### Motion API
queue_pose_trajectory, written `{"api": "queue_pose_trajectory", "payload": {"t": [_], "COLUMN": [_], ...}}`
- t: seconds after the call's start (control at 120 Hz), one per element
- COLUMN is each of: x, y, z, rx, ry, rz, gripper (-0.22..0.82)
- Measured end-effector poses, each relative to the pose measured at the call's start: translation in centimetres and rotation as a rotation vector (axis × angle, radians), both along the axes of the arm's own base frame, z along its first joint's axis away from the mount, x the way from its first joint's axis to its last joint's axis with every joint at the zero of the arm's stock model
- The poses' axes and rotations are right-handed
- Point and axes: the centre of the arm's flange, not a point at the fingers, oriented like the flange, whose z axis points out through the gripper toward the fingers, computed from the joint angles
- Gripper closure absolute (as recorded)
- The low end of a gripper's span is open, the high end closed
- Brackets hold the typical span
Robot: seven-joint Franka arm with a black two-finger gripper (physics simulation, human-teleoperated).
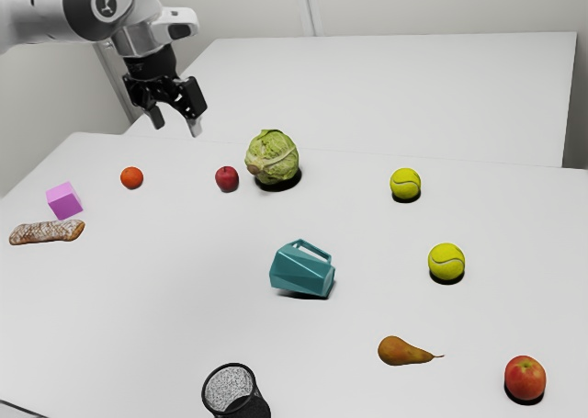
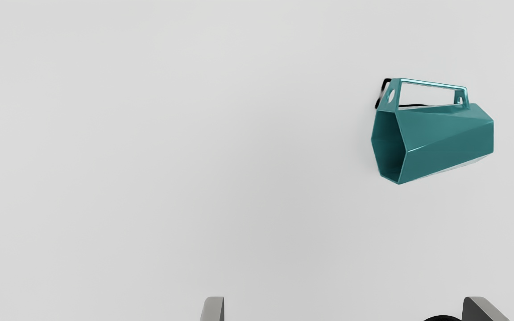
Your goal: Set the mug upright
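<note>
In the exterior view my gripper (image 1: 176,124) hangs high over the table toward the upper left, well away from the mug. A teal faceted mug (image 1: 302,270) lies on its side near the table's middle, its handle pointing toward the cabbage side. From the wrist view, the same mug (image 2: 440,138) shows its open mouth and its handle, beyond the fingertips. There the gripper (image 2: 344,307) stands open, its fingers wide apart and not touching the mug.
On the white table (image 1: 165,299) are a cabbage (image 1: 273,157), a red apple (image 1: 227,179), an orange (image 1: 132,177), a pink cube (image 1: 64,200), bread (image 1: 47,232), tennis balls (image 1: 446,262), a pear (image 1: 403,351), another apple (image 1: 525,378) and a black mesh cup (image 1: 231,389).
</note>
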Motion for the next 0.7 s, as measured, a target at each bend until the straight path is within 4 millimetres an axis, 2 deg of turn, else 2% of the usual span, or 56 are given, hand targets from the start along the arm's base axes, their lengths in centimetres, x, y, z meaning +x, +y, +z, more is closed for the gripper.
{"api": "queue_pose_trajectory", "payload": {"t": [0.2, 0.367, 0.7], "x": [0.0, 0.0, -0.3], "y": [-0.4, -0.7, -1.4], "z": [0.0, -1.7, -8.7], "rx": [-0.001, -0.024, -0.159], "ry": [-0.001, 0.008, 0.038], "rz": [-0.007, -0.009, 0.02], "gripper": [0.03, 0.03, 0.03]}}
